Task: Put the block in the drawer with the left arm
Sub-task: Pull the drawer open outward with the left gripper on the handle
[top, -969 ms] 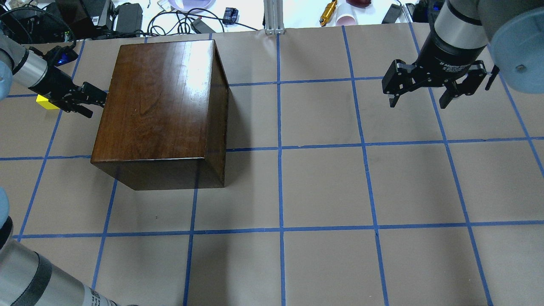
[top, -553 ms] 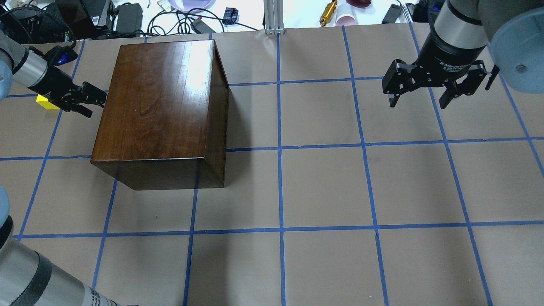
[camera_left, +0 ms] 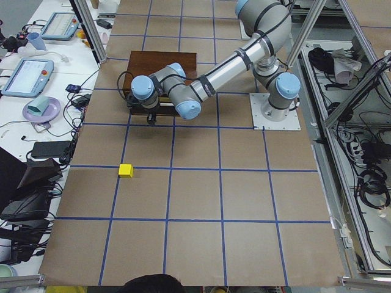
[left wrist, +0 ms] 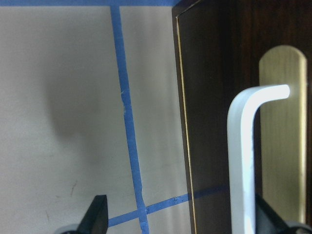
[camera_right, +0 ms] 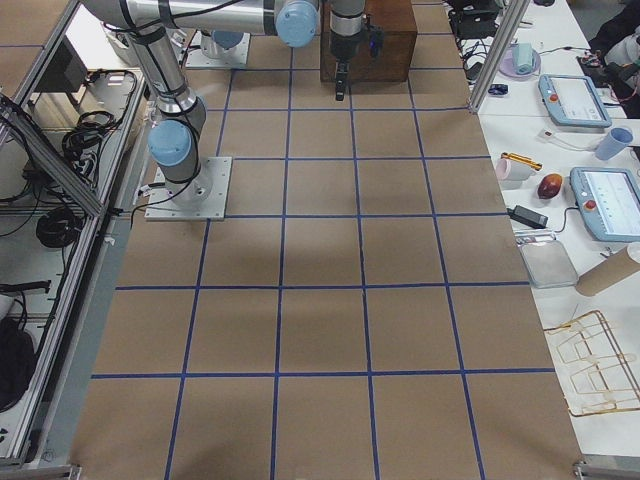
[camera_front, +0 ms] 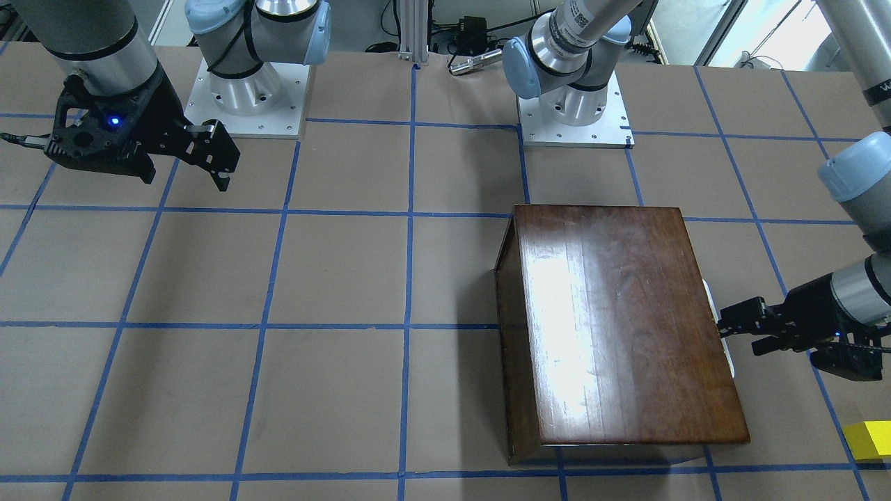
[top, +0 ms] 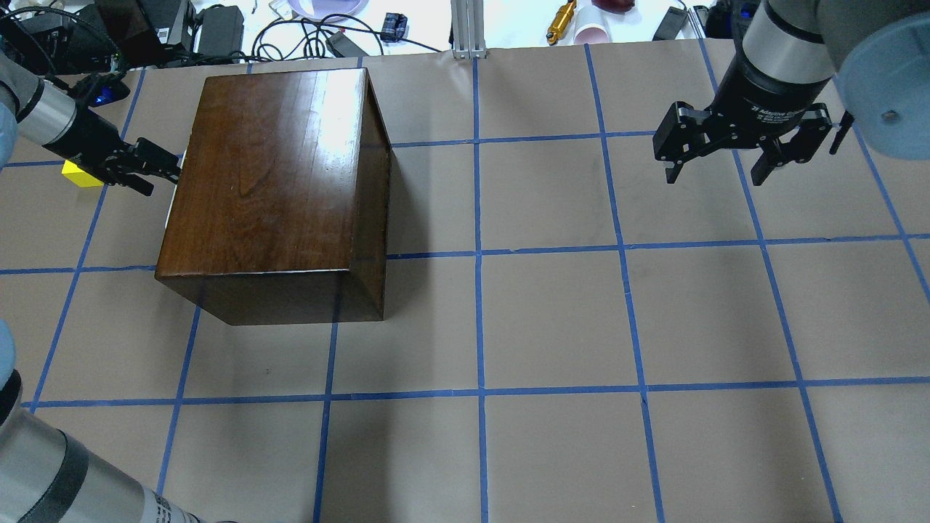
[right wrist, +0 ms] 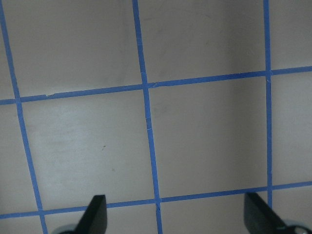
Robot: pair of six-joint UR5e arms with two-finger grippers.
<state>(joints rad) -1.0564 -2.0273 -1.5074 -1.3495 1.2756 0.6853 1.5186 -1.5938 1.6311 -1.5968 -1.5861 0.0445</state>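
Observation:
The yellow block [top: 80,174] lies on the table left of the dark brown cabinet [top: 276,174], behind my left arm; it also shows in the front view [camera_front: 870,440] and the left side view [camera_left: 126,171]. My left gripper [top: 163,178] is at the cabinet's left face, against the drawer front [left wrist: 214,97]. In the left wrist view the jaws stand wide apart, and the pale bent handle [left wrist: 243,161] on its brass plate lies just inside the right finger. A thin pale strip of the drawer's handle shows past the cabinet's edge. My right gripper [top: 716,171] hangs open and empty over the far right.
Cables, power bricks and small tools lie along the far table edge [top: 305,29]. Blue tape lines grid the brown table cover [top: 479,327]. Both robot bases [camera_front: 243,97] stand at the table's robot side.
My left gripper has drawn slightly left, away from the cabinet. A pale strip of the drawer's handle now shows at the cabinet's left edge. The right arm has not moved.

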